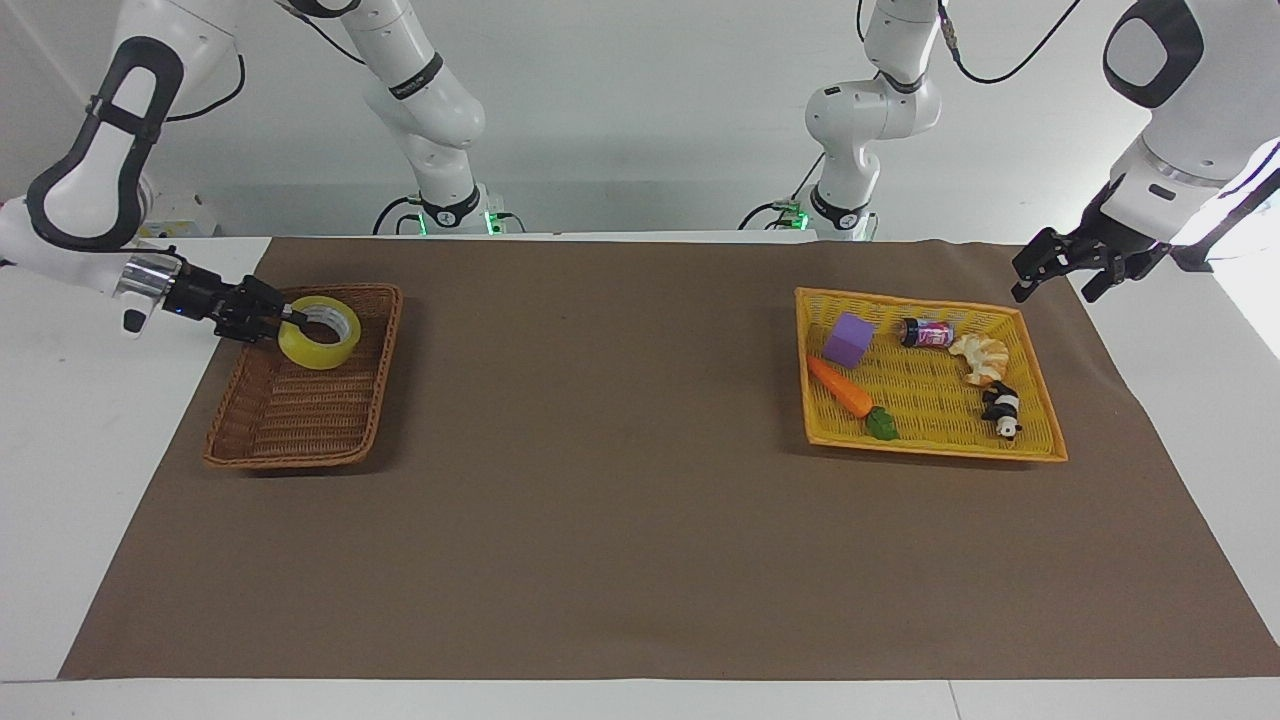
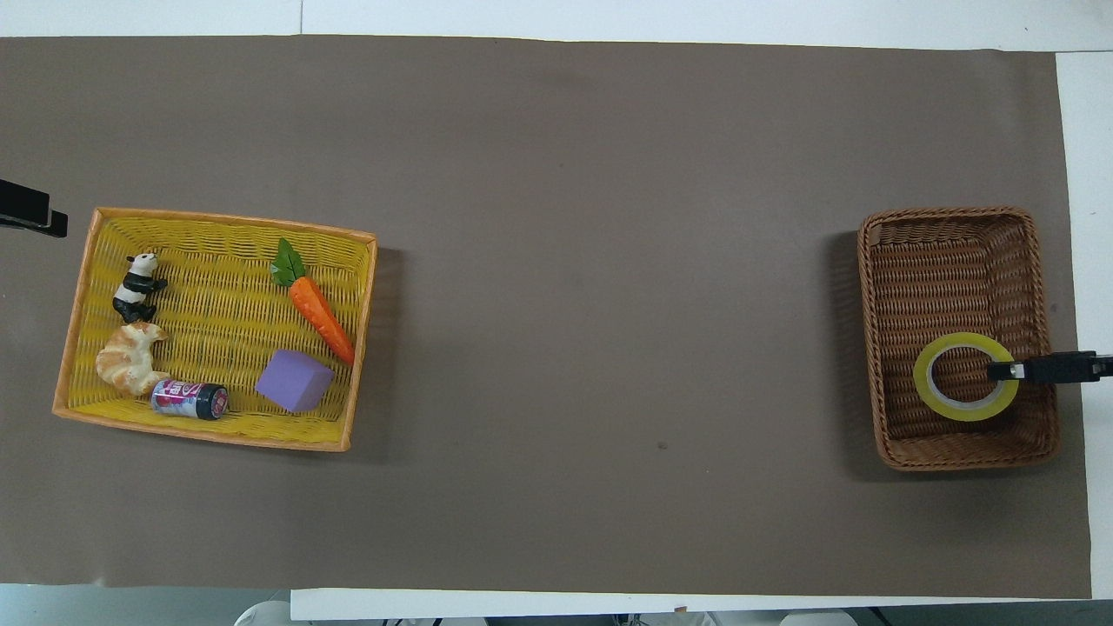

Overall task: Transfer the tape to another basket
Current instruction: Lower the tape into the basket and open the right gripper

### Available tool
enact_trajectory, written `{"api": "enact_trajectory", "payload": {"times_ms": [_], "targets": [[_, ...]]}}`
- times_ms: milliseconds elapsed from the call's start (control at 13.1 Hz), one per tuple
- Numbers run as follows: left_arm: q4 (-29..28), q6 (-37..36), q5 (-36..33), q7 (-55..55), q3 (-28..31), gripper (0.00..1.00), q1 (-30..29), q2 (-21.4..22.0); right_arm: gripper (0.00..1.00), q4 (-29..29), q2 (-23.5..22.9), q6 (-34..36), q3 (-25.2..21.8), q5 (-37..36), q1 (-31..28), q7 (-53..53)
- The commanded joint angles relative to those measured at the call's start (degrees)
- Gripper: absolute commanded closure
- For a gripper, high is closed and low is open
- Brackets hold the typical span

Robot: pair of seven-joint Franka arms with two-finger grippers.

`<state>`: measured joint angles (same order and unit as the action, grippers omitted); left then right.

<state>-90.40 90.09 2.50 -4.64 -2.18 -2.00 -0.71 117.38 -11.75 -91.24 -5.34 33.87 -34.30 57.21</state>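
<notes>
The yellow tape (image 1: 312, 352) is a ring held by its wall in my right gripper (image 1: 287, 319), which is shut on it. It hangs low inside the brown wicker basket (image 1: 300, 415), at the basket's end nearer to the robots; I cannot tell whether it touches the bottom. In the overhead view the tape (image 2: 921, 380) and the right gripper (image 2: 1004, 371) sit over the same end of the basket (image 2: 948, 261). My left gripper (image 1: 1053, 283) is open and empty, in the air over the mat beside the yellow tray (image 1: 930, 445).
The yellow tray (image 2: 78, 287) holds a carrot (image 2: 317, 309), a purple block (image 2: 294, 380), a can (image 2: 189, 399), a croissant (image 2: 130, 357) and a panda figure (image 2: 136, 286). The left gripper's tip (image 2: 30, 217) shows at the overhead view's edge.
</notes>
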Motion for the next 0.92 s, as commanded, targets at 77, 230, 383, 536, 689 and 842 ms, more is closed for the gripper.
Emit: {"api": "enact_trajectory", "payload": {"times_ms": [77, 230, 383, 536, 689, 842], "targets": [[2.7, -3.1, -3.4, -0.1, 0.2, 0.01, 2.1, -1.6, 1.0, 1.0, -0.5, -0.6, 0.3, -0.7, 0.0, 2.6], [2.9, -5.8, -3.3, 0.0, 0.2, 0.01, 2.9, -1.6, 0.99, 1.1, -0.5, -1.6, 0.3, -0.8, 1.2, 2.7], [2.8, -8.1, -3.6, 0.1, 0.2, 0.01, 4.2, -1.6, 0.77, 1.4, -0.5, -2.2, 0.2, -1.1, 1.5, 3.1], [2.8, -8.4, -3.8, 0.1, 0.3, 0.01, 3.9, -1.5, 0.1, 1.4, -0.5, -3.8, 0.3, -2.0, 1.6, 3.1], [2.5, -8.4, -4.8, 0.1, 0.2, 0.0, 4.2, -1.2, 0.0, 0.6, -0.5, -3.7, 0.3, -2.0, 1.4, 3.0], [0.1, -7.6, -4.8, 0.2, 0.2, 0.0, 4.1, -0.3, 0.0, -0.6, -0.3, -3.9, 0.4, -2.1, 1.6, 2.8]]}}
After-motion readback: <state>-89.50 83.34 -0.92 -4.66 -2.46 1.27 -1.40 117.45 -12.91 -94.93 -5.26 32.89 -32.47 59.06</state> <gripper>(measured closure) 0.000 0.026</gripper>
